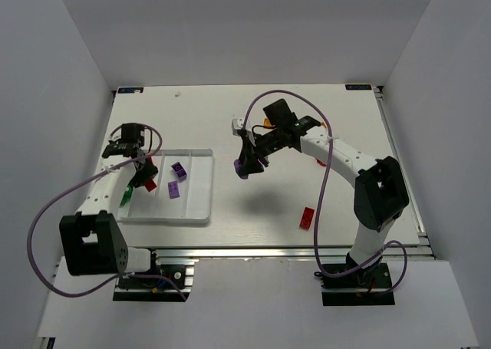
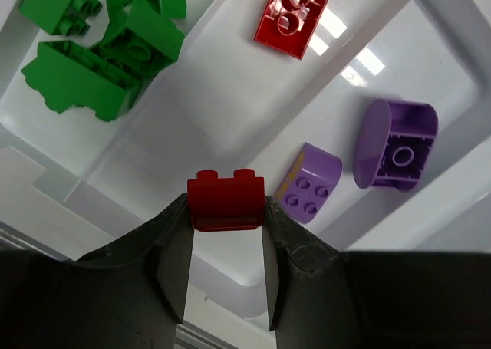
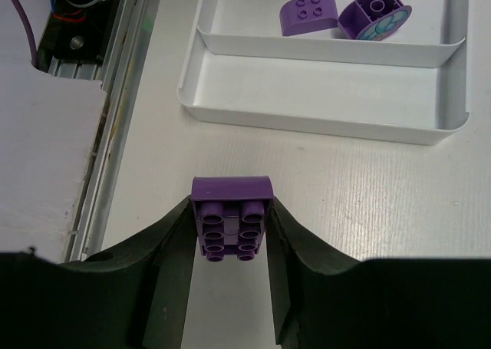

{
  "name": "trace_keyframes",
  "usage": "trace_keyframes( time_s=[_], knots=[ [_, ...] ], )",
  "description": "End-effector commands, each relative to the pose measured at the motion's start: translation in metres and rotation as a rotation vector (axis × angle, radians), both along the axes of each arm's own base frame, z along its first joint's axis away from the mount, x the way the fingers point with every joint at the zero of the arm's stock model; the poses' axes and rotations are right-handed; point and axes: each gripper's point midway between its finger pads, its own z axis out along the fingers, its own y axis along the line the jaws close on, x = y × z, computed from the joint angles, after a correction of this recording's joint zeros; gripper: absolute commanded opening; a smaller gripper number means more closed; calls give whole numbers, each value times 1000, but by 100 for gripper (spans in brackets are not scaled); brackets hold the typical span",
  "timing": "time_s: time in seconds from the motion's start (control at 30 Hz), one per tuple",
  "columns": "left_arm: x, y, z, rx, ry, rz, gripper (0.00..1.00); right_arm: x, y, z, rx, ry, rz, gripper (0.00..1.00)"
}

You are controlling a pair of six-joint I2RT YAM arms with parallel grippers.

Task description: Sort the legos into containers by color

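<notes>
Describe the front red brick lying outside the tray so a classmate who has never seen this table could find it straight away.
Start at the white tray on the left of the table, then look right across the tabletop toward the right arm's base. The red brick lies there near the front edge. Unlike the red bricks in and over the tray, it sits outside the tray and no hand holds it.

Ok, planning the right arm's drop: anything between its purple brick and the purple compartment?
Nothing visible: only bare table, the tray's wall and one nearer compartment separate the held purple brick from the two purple bricks.
</notes>
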Motion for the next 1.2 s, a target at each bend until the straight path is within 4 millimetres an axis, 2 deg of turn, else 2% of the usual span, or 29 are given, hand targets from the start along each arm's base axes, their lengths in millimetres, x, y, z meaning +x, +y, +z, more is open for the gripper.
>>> trace_keyframes(
  time_s=[0.0, 0.13, 0.17, 0.2, 0.23, 0.3, 0.33, 0.43, 0.47, 0.57, 0.6, 0.67, 0.7, 0.77, 0.8, 0.83, 0.9, 0.97, 1.0, 1.03, 1.17],
  knots=[
    [11, 14, 8, 62, 13, 13, 0, -2, 5, 16, 32, -30, -14, 1],
    [21, 29, 7, 135, 31, 36, 1, -3, 8, 16, 33, -32, -15, 1],
    [24, 30, 4, 142, 44, 27, 5, -3, 9, 16, 32, -34, -17, 1],
    [25, 30, 2, 143, 51, 24, 11, -2, 12, 17, 38, -42, -18, 2],
    [26, 31, 2, 143, 52, 22, 31, -3, 14, 16, 35, -37, -20, 2],
    [28, 29, -1, 136, 63, 12, 52, -3, 19, 16, 39, -43, -19, 3],
    [28, 27, -1, 129, 61, 8, 70, -4, 21, 16, 39, -34, -21, 3],
    [30, 21, 6, 97, 34, -9, 90, -6, 31, 14, 31, -30, -40, 3],
    [31, 19, 9, 86, 23, -15, 92, -13, 38, 16, 35, -28, -29, 4],
    [33, 12, 28, 57, -40, -38, 97, -27, 55, 15, 39, -1, -36, 5],
    [31, 12, 42, 59, -86, -38, 97, -30, 60, 15, 46, 8, -34, 5],
    [28, 12, 58, 62, -138, -36, 98, -37, 76, 15, 65, 48, -49, 6],
    [24, 11, 77, 63, -208, -24, 98, -34, 87, 17, 89, 32, -67, 7],
    [16, 15, 94, 81, -273, 6, 98, -37, 106, 15, 87, 41, -124, 8],
    [8, 16, 111, 82, -339, 29, 98, -36, 117, 14, 106, 38, -132, 8],
    [4, 17, 120, 87, -371, 43, 98, -39, 128, 17, 130, 37, -134, 9],
    [-10, 20, 129, 93, -411, 77, 98, -43, 145, 22, 150, 102, -158, 9],
    [-24, 20, 145, 83, -485, 111, 98, -43, 166, 13, 153, 183, -212, 11],
    [-30, 20, 144, 83, -489, 120, 98, -41, 176, 21, 176, 197, -222, 11],
    [-38, 20, 152, 88, -525, 118, 98, -39, 187, 7, 159, 224, -246, 11],
    [-57, 26, 164, 134, -556, 113, 98, -29, 220, 1, 177, 290, -305, 12]
  ],
)
